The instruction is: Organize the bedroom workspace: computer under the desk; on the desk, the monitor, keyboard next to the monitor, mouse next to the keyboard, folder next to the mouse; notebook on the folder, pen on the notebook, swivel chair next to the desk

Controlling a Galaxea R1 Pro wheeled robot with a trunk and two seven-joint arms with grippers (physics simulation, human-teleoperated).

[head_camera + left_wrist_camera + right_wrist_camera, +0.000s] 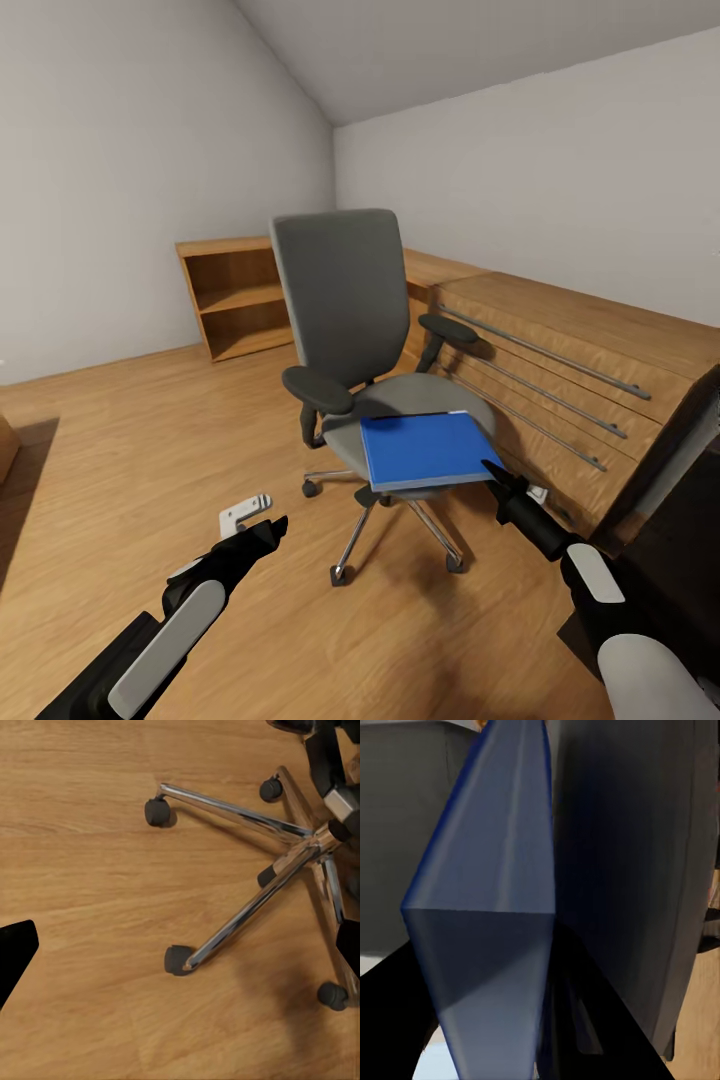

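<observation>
The folder (428, 450) lies flat on the seat of the chair (385, 330), which stands on the wood floor (150, 440) beside an oak drawer unit (560, 370). From the head, the right gripper (492, 470) touches the folder's near corner. Its wrist view adds that the fingers straddle the folder's (491, 907) corner edge, closed on it. The left gripper (270, 528) hangs over the floor, spread wide; its wrist view shows the chair's chrome base (255, 870) and castors.
</observation>
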